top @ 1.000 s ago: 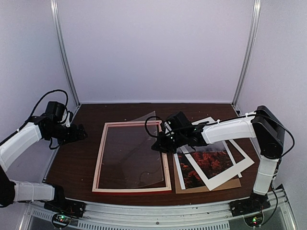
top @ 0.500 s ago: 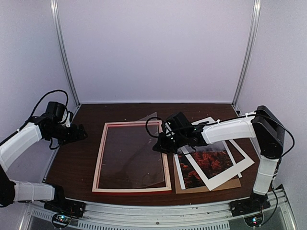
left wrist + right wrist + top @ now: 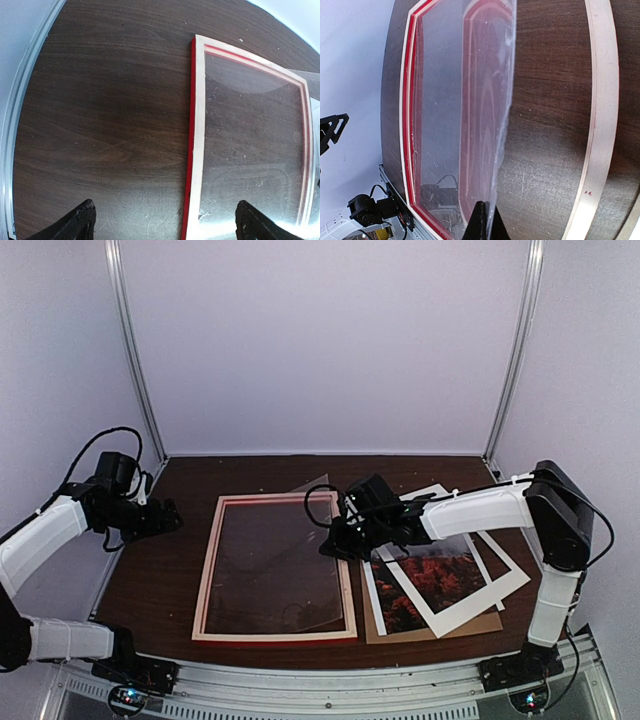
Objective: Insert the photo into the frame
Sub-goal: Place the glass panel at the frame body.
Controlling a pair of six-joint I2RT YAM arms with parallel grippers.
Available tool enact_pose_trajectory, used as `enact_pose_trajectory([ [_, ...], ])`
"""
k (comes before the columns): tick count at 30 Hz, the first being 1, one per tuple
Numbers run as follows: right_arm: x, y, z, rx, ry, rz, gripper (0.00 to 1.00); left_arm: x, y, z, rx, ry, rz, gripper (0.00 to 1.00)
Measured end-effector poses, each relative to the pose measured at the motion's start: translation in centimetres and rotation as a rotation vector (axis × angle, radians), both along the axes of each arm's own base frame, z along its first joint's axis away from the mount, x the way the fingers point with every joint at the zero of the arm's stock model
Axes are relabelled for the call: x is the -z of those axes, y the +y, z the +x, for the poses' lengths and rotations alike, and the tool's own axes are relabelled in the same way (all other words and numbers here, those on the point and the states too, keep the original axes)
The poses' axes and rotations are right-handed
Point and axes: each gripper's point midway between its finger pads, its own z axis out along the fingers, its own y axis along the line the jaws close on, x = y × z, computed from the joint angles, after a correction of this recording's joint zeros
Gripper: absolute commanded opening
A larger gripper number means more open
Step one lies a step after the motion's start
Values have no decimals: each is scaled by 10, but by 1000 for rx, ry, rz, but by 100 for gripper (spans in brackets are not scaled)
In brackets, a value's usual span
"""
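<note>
Grippers: your right gripper pinches the clear transparent plastic sheet over the thin red-and-pale-wood rectangular frame; your left gripper gapes wide, holding nothing.

- table: dark wood grain, semi-gloss, fine scratches
- frame: pale bare wood back, smooth; outer edge painted red, slight sheen
- clear sheet: transparent plastic, glossy, reflective, faint scuffs
- photo: paper print
- mat: white card, matt
- backing board: brown, matt
</note>
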Motion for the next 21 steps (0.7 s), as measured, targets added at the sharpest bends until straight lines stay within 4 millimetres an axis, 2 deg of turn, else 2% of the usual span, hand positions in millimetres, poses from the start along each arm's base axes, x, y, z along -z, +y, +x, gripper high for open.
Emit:
enact_pose_trajectory([
  [8, -1, 1, 0, -8, -4, 3, 0, 9, -4, -2, 12, 15, -16, 98],
  [12, -15, 8, 2, -30, -23, 23, 0, 16, -7, -3, 21, 35, -23, 98],
  [16, -41, 18, 2, -56, -51, 52, 0, 16, -7, -2, 16, 32, -29, 98],
  [21, -93, 38, -4, -101, -116, 112, 0, 16, -6, -1, 5, 33, -26, 98],
])
